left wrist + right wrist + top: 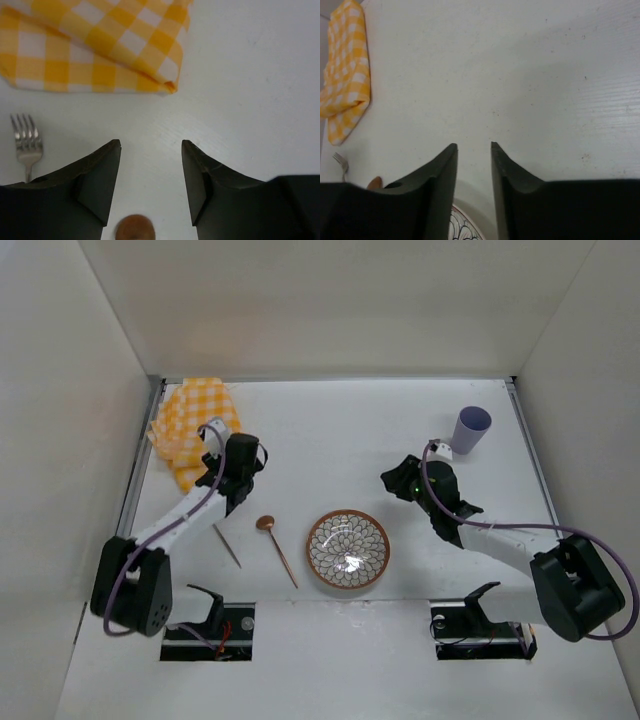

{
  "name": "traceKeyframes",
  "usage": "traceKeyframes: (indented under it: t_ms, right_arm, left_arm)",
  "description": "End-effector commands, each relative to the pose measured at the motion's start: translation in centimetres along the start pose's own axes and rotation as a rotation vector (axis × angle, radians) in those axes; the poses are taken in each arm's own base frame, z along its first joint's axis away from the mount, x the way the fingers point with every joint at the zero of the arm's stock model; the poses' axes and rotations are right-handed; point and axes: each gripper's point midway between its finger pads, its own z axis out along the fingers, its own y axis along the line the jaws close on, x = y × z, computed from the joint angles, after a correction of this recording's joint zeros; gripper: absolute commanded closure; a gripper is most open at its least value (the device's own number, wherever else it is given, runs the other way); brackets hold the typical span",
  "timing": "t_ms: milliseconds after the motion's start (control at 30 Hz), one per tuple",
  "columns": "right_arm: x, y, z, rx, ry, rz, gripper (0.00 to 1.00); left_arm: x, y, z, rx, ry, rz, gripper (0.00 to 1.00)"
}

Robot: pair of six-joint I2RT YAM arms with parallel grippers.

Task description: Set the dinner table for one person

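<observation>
Soft, even light comes from above, bright on the white worktop (330, 430) and dimmer on the side walls (70, 390). Shadows are faint and short. A small glare spot sits inside the bowl (347, 549). In the wrist views the surface is fairly sharp, while the left tool (151, 150) and right tool (472, 147) show as dark, nearly featureless shapes.

The dinner table (330, 430) looks matt, the fork (25, 137) shiny metal

Open dinner table (330, 430) between checked cloth (190, 425) and cup (471, 428); fork (227, 545), spoon (278, 552), bowl (347, 549) across the near middle.
</observation>
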Motion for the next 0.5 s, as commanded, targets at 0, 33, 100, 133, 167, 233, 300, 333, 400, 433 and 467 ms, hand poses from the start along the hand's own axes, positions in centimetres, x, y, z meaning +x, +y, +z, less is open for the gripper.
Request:
traceKeyframes:
  t_ms: [0,33,100,133,167,233,300,333,400,433,467]
  right_arm:
    - [-1.5,2.3,0.2,-0.064,-0.046,-0.006,0.52]
    - [-1.4,2.1,0.3,-0.060,-0.044,-0.007,0.46]
    - [-1.2,2.2,0.4,-0.065,-0.033,-0.007,0.41]
    - [-1.1,2.3,0.5,-0.065,-0.029,-0.010,0.40]
    - [-1.1,2.4,0.4,-0.068,-0.028,-0.012,0.40]
    - [-1.0,2.7,0.3,-0.078,-0.031,-0.015,0.39]
    - [-1.1,2.5,0.3,-0.074,-0.032,-0.014,0.38]
    - [-1.0,2.7,0.3,-0.078,-0.028,-0.015,0.38]
    - [-1.0,2.7,0.2,-0.079,-0.030,-0.015,0.38]
    - [-1.2,2.7,0.2,-0.079,-0.034,-0.016,0.38]
    - [-1.1,2.7,0.2,-0.079,-0.034,-0.016,0.37]
  left_arm:
    - [-5.1,-3.2,1.9,-0.006,-0.131,0.041,0.48]
    - [-5.5,-4.1,2.7,-0.009,-0.135,0.068,0.47]
    - [-6.4,-5.4,4.2,-0.019,-0.140,0.122,0.47]
    - [-6.5,-6.0,5.3,-0.031,-0.135,0.152,0.46]
    - [-6.5,-6.4,6.2,-0.040,-0.131,0.176,0.46]
    - [-6.0,-6.6,9.0,-0.082,-0.098,0.228,0.47]
    - [-5.2,-6.0,11.2,-0.130,-0.062,0.264,0.50]
    - [-4.8,-5.6,12.2,-0.152,-0.041,0.280,0.52]
    - [-3.8,-4.9,13.6,-0.182,-0.019,0.298,0.54]
    - [-3.5,-4.6,14.0,-0.193,-0.013,0.296,0.54]
    - [-3.1,-4.3,14.4,-0.203,-0.005,0.298,0.55]
